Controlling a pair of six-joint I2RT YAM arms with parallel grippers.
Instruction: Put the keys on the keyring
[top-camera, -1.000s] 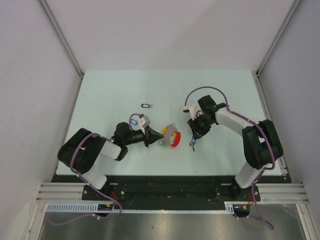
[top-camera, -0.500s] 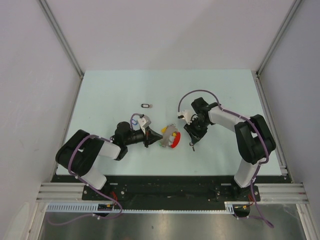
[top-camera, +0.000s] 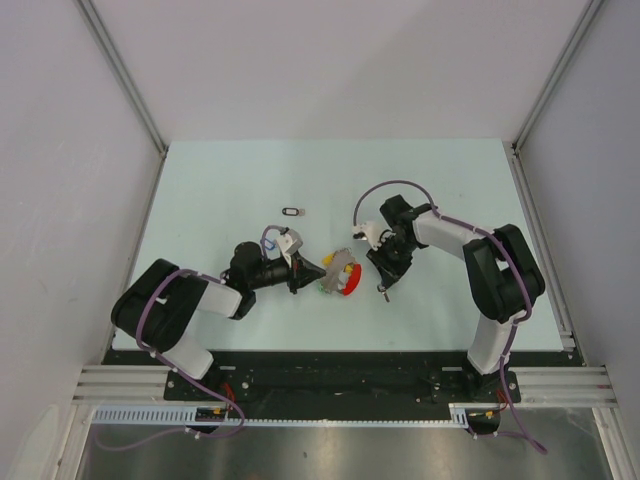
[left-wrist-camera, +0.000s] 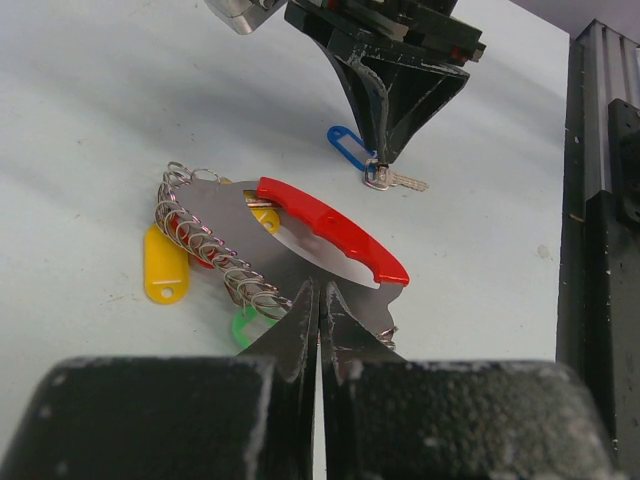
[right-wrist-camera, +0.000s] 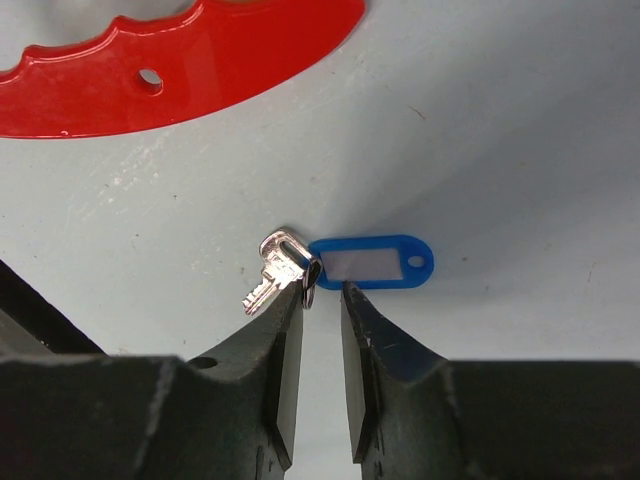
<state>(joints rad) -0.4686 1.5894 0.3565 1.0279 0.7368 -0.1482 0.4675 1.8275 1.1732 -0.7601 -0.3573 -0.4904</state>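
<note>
Looking over the pale table (top-camera: 220, 180), I have both arms folded in toward its middle, the left arm (top-camera: 180, 300) reaching from the left and the right arm (top-camera: 470, 245) from the right. Between them lies the keyring (top-camera: 340, 275), near the table's centre. My left pincer (top-camera: 305, 272) is together, its two tips pressed flat against each other and clamped on the thin grey metal edge of the keyring (left-wrist-camera: 300, 255); from my left wrist I see the pinch (left-wrist-camera: 318, 300) right at the near rim. The red band (left-wrist-camera: 335, 228) curves across the top of the keyring, a coil of small wire loops (left-wrist-camera: 210, 250) runs along its left side, and a yellow tag (left-wrist-camera: 165, 268) and a green tag (left-wrist-camera: 245, 325) stick out from under it. My right pincer (top-camera: 383, 283) stands just right of the keyring with its tips down at the table. From my right wrist the tips (right-wrist-camera: 322, 290) are a narrow gap apart, clamped on nothing. They straddle the spot where the blue-tagged key (right-wrist-camera: 272, 272) joins its blue tag (right-wrist-camera: 372, 262), and my left fingertip (right-wrist-camera: 285, 300) is touching the key's small ring. That key lies flat on the table just beside the red band (right-wrist-camera: 180, 50). The black-tagged key (top-camera: 292, 211) lies alone farther back on the table, well apart from both pincers.
</note>
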